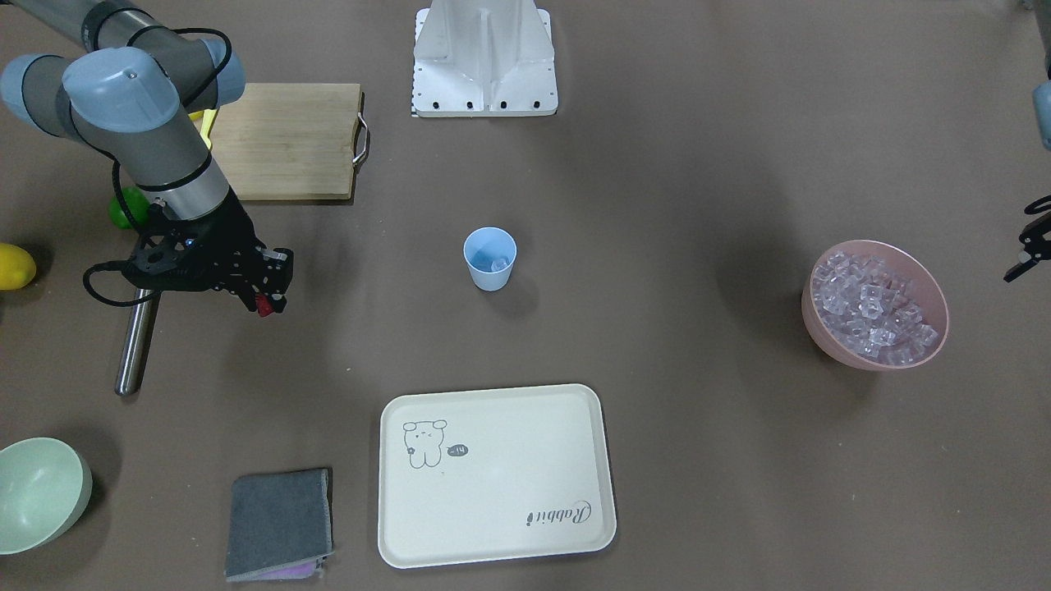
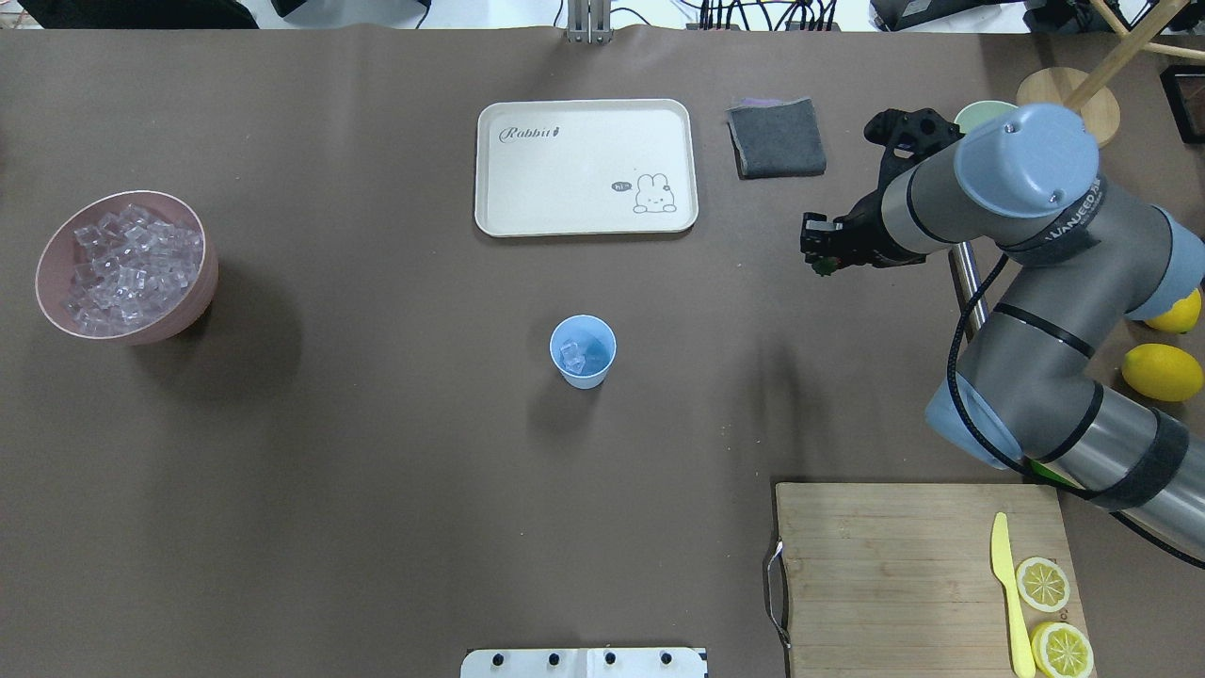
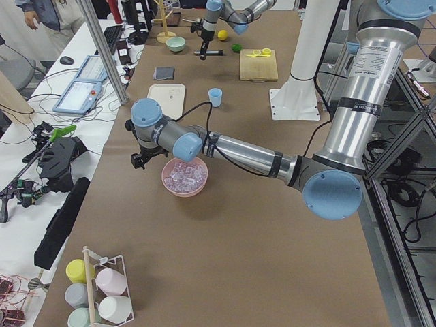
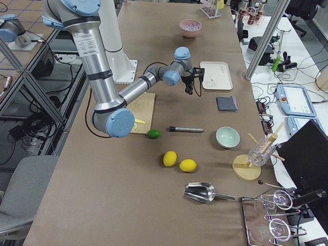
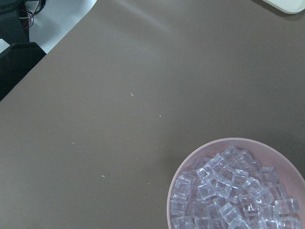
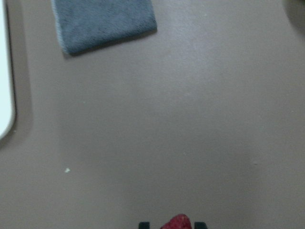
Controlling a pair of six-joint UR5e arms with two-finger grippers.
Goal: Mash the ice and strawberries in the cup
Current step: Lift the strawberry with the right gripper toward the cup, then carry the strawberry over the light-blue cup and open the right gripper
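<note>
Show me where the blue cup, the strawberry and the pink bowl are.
blue cup (image 1: 491, 279), front-facing view, on its outer wall.
strawberry (image 1: 264, 305), front-facing view, on its red flesh.
pink bowl (image 2: 209, 282), overhead view, on its outer side wall.

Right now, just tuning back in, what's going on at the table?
The right gripper holds the strawberry above bare table, well to one side of the cup. The cup already has some ice in it. The left gripper hangs beside the pink bowl full of ice; it is open.
</note>
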